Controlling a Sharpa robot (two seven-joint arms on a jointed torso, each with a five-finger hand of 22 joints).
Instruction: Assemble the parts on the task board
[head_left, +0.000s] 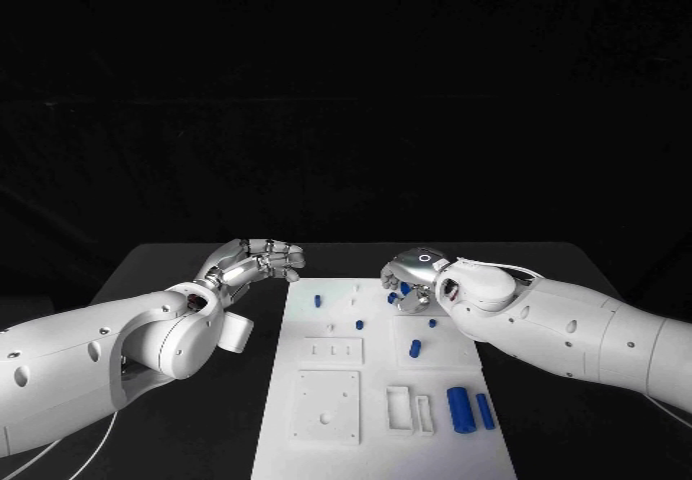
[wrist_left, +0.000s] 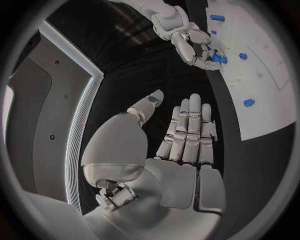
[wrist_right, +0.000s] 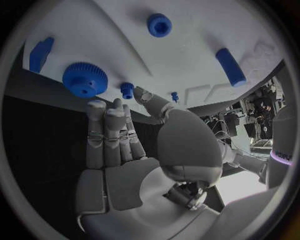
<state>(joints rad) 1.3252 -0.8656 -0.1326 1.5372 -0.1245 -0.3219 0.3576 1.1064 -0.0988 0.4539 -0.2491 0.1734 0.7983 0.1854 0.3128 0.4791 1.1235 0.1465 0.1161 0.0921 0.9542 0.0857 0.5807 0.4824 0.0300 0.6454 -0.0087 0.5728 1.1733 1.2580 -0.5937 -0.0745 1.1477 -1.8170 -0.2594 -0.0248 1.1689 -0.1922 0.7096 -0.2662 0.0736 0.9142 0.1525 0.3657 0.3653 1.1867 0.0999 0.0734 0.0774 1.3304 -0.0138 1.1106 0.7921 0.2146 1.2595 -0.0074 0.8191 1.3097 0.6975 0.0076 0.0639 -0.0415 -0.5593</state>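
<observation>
Now, from where I stand:

Board: the white board (head_left: 378, 400) lies in the middle of the black table (head_left: 173, 270), its long side running away from the robot.

Left hand: the left hand (head_left: 255, 262) hangs over the bare table just beside the board's far left corner. The left wrist view shows its fingers (wrist_left: 187, 131) straight and side by side, thumb apart, nothing in them. It holds nothing and touches no part.

Right hand: the right hand (head_left: 415, 277) hovers over the board's far end, fingers pointing down. The right wrist view shows the palm bare and the fingers (wrist_right: 109, 132) stretched out together, gripping nothing.

Parts near the right hand: a blue gear (wrist_right: 85, 79) and a small blue peg (wrist_right: 127, 89) sit just beyond its fingertips, near the board's edge.

Other parts: a blue cylinder (head_left: 415, 348) lies mid-board, and two long blue bars (head_left: 460, 409) lie side by side near the right edge, closer to the robot.

Plate: a flat white square plate with small round holes fills the near left half.
</observation>
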